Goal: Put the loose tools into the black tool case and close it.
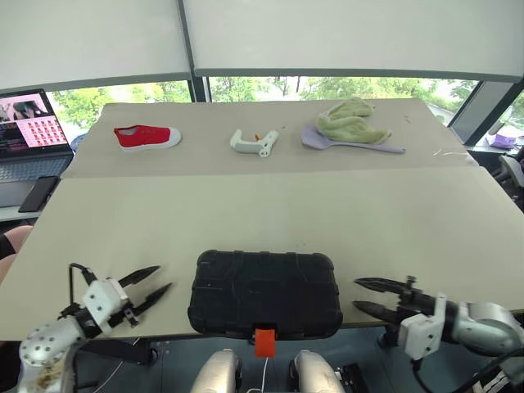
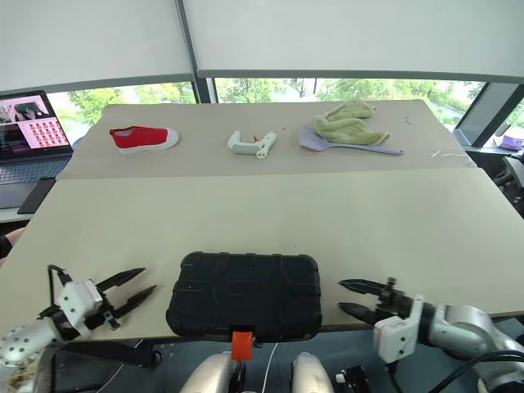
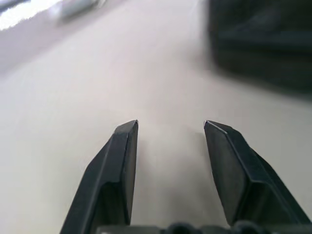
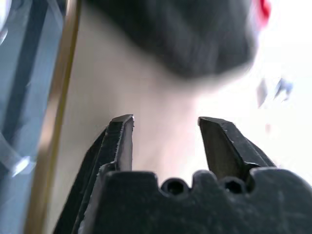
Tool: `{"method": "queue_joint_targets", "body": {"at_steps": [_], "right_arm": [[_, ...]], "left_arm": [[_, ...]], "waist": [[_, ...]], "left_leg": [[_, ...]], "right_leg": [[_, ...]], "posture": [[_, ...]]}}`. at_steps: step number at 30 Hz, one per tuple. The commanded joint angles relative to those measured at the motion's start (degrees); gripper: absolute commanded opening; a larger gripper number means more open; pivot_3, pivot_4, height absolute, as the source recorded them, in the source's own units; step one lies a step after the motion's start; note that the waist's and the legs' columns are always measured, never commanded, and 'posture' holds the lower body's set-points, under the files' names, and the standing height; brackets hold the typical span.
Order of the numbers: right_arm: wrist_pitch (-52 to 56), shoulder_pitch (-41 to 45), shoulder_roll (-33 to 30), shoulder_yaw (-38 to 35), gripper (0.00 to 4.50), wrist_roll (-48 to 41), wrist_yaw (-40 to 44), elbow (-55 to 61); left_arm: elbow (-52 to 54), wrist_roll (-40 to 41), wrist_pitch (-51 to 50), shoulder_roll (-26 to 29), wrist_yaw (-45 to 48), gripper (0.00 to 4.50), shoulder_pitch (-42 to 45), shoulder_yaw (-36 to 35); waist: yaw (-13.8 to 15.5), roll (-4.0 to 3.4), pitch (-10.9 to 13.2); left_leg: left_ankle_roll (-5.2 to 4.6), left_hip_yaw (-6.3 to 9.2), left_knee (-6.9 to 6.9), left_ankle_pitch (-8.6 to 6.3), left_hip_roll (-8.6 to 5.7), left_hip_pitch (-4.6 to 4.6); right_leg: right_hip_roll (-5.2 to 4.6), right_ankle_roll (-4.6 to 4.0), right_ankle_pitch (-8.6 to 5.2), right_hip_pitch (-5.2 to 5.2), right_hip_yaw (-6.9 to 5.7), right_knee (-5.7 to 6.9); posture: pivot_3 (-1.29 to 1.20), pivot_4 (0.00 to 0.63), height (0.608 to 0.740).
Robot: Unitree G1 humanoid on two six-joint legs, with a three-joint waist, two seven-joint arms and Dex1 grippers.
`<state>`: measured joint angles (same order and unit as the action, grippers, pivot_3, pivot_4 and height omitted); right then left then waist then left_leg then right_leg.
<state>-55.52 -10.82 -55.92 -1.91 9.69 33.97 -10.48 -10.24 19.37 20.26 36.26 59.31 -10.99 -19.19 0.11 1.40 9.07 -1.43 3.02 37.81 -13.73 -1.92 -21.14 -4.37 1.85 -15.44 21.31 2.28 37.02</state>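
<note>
The black tool case (image 1: 265,293) lies shut and flat at the near edge of the table (image 1: 270,213), its long axis running left to right across the robot's front, with its small orange latch (image 1: 264,341) hanging over the table edge at the middle of the near side. No loose tools lie on the table; from that and the shut lid, the task looks to be at or near its end, though I cannot tell whether the latch is fully caught. The left gripper (image 1: 150,288) hovers just beside the case's left short end, and the right gripper (image 1: 370,295) just beside the right short end; each points inward toward the case, and neither touches it. Both stand with fingers apart and empty, as the wrist views confirm: bare table shows between the left fingers (image 3: 122,161) and between the right fingers (image 4: 119,141), with the dark case ahead of each. The two arms flank the case about evenly, so neither is clearly nearer; the latch sits between them. If it needs pressing, either gripper would have to swing inward and toward the near edge. Far across the table lie a red shoe (image 1: 146,137), a white object (image 1: 254,142) and a green cloth (image 1: 350,120), well apart from the case.
</note>
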Motion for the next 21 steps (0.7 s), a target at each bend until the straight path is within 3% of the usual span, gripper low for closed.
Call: {"method": "queue_joint_targets", "body": {"at_steps": [1, 4, 5, 9, 16, 21], "right_arm": [[11.19, -6.66, -4.95, 0.37, 1.59, -18.14, 7.92, 9.51], [25.78, -13.69, -9.82, 2.83, 0.63, -31.53, 15.18, 22.41], [29.5, -15.27, -11.27, 3.69, 0.14, -33.42, 16.88, 26.37], [41.11, -16.64, -12.53, 7.57, 0.0, -33.6, 19.28, 37.12], [56.29, -1.65, -0.82, 19.17, 0.0, -25.05, 17.76, 40.44], [59.87, 5.94, 5.6, 20.13, 0.0, -20.57, 15.98, 37.51]], "left_arm": [[1.06, 2.34, -5.94, 2.33, -0.11, 2.36, 5.61, 0.93], [0.41, 2.54, -12.61, 2.37, 0.03, 1.71, 13.79, 4.58], [0.76, 2.8, -14.83, 2.0, 0.5, 1.2, 16.26, 6.11], [0.23, 0.92, -20.28, 1.53, 2.58, 0.06, 22.74, 11.98], [-4.48, -1.15, -26.47, 1.02, 6.57, 0.06, 29.54, 19.34], [-4.7, -1.13, -29.61, 1.6, 7.37, 0.06, 30.01, 19.74]], "waist": [[0.21, -0.08, 0.03], [0.45, -0.15, 0.09], [0.44, -0.15, 0.09], [0.08, -0.05, 0.14], [-0.51, 0.05, 0.18], [-1.01, 0.08, 0.19]], "left_leg": [[0.0, 0.0, 0.0, 0.0, -0.01, -0.01], [-0.07, 0.01, -0.01, -0.05, 0.07, -0.03], [-0.08, 0.01, 0.0, -0.06, 0.07, -0.05], [-0.08, 0.01, 0.02, -0.08, 0.1, -0.08], [0.02, 0.0, 0.09, -0.07, -0.03, -0.84], [0.04, 0.01, 0.12, -0.04, -0.05, -0.96]], "right_leg": [[-0.02, 0.0, 0.0, 0.01, 0.0, 0.02], [-0.04, -0.01, 0.01, -0.01, 0.02, 0.02], [-0.05, 0.0, 0.01, -0.02, 0.01, 0.02], [-0.04, 0.05, 0.04, 0.01, 0.05, -0.02], [0.06, 0.07, 0.13, 0.89, 0.04, 0.11], [0.12, 0.03, 0.19, 1.06, 0.05, 0.16]], "posture": [[0.0, 0.15, 0.74], [0.0, 0.15, 0.74], [0.0, 0.15, 0.74], [0.0, 0.15, 0.74], [0.0, 0.15, 0.74], [0.0, 0.15, 0.74]]}}
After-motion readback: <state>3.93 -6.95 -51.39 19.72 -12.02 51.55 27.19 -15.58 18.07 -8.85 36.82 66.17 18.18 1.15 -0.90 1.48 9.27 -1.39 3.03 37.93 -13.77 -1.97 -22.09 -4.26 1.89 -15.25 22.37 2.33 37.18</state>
